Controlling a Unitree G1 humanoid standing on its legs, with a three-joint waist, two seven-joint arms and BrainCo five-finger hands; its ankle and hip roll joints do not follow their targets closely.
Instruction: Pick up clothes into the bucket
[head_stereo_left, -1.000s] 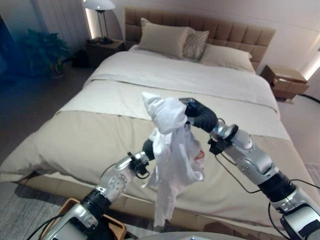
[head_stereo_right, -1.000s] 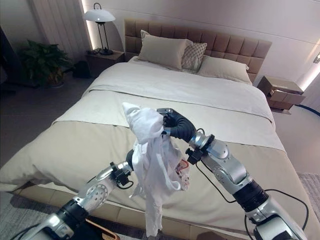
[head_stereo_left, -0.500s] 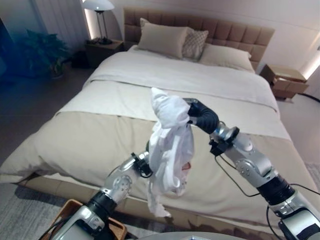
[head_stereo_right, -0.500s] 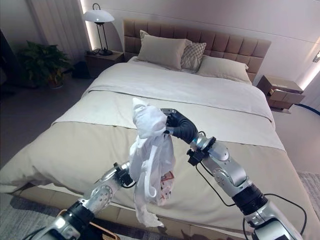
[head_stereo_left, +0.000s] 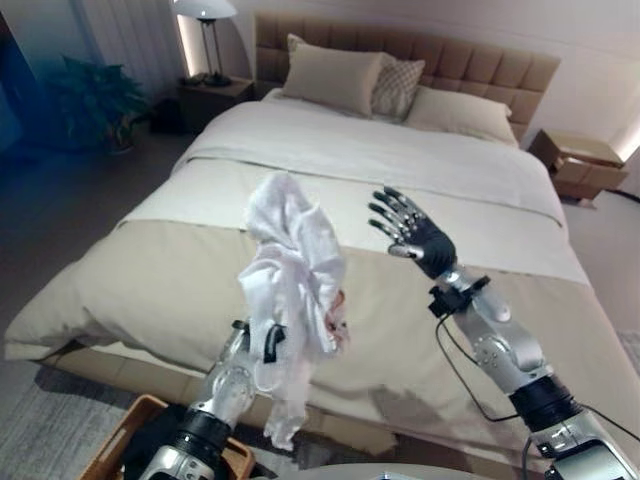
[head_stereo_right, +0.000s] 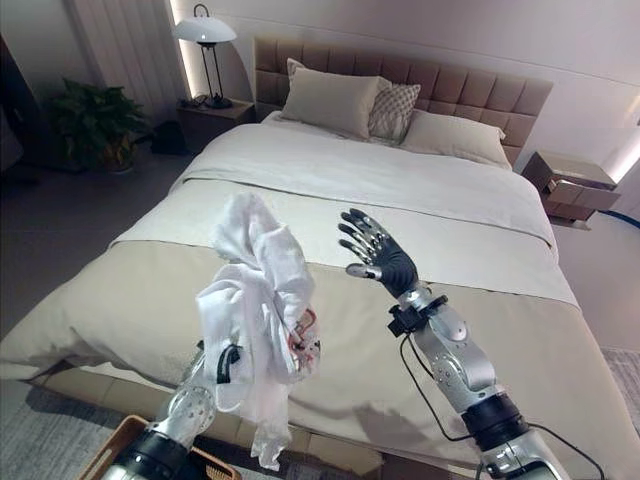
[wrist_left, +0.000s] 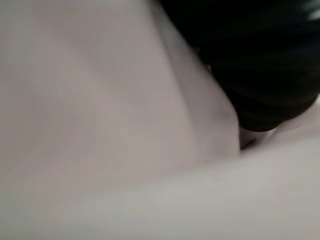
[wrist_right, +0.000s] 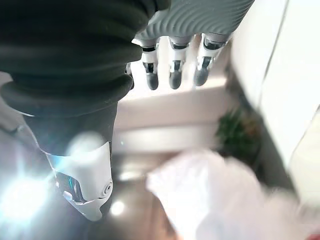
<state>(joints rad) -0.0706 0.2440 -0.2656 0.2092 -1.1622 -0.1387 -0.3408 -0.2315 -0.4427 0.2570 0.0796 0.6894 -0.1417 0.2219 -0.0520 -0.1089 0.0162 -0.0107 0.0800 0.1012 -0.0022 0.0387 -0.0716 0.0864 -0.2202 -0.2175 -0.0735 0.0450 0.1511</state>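
A bunched white cloth garment with a small red patch (head_stereo_left: 292, 262) hangs in the air over the foot of the wide beige bed (head_stereo_left: 150, 270), draped over the left hand (head_stereo_right: 226, 362). The cloth hides that hand's fingers, so I cannot tell how they grip. The right hand (head_stereo_left: 415, 235) is held up beside it, apart from the cloth, with its fingers spread and holding nothing. A brown woven bucket (head_stereo_left: 115, 437) sits on the floor below the left arm, only its rim in sight.

The step in hand looks like carrying the garment down to the bucket on the left arm alone. To do it well, the arm should swing the bundle directly above the opening before lowering, because the long tail dangles low and could catch on the rim or trail outside. Lower until most of the cloth is inside, then let go.
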